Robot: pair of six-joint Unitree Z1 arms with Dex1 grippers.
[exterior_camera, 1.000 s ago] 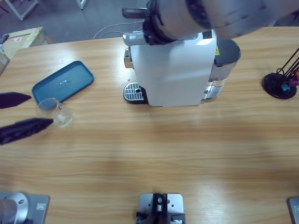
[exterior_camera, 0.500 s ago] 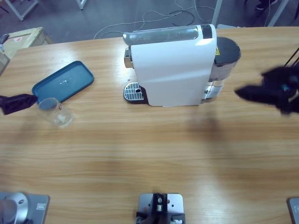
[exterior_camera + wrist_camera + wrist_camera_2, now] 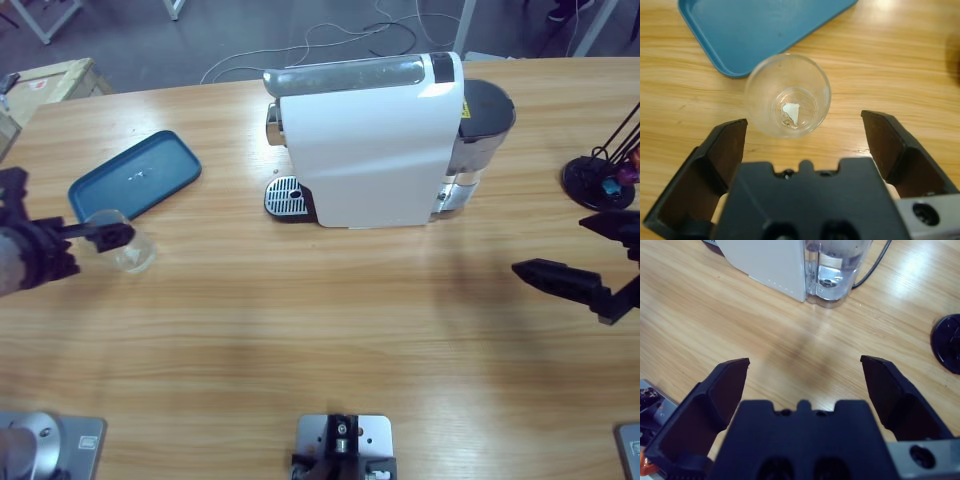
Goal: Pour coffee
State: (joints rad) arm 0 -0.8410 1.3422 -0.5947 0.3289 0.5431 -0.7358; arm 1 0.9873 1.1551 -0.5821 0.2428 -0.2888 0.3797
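Step one is grasping the cup [image 3: 788,96]: your left gripper [image 3: 802,132] gapes just short of it near the tabletop's left edge. Advance, clench. Right gripper [image 3: 805,372] idles, released.

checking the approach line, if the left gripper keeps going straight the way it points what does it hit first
Most likely the glass cup: it stands right ahead of the left gripper, centred between open jaws, with the blue tray behind it. Depth is uncertain.

Matte black wedge-shaped fingers [image 3: 722,155] on a black body (silver plate, one screw hole)
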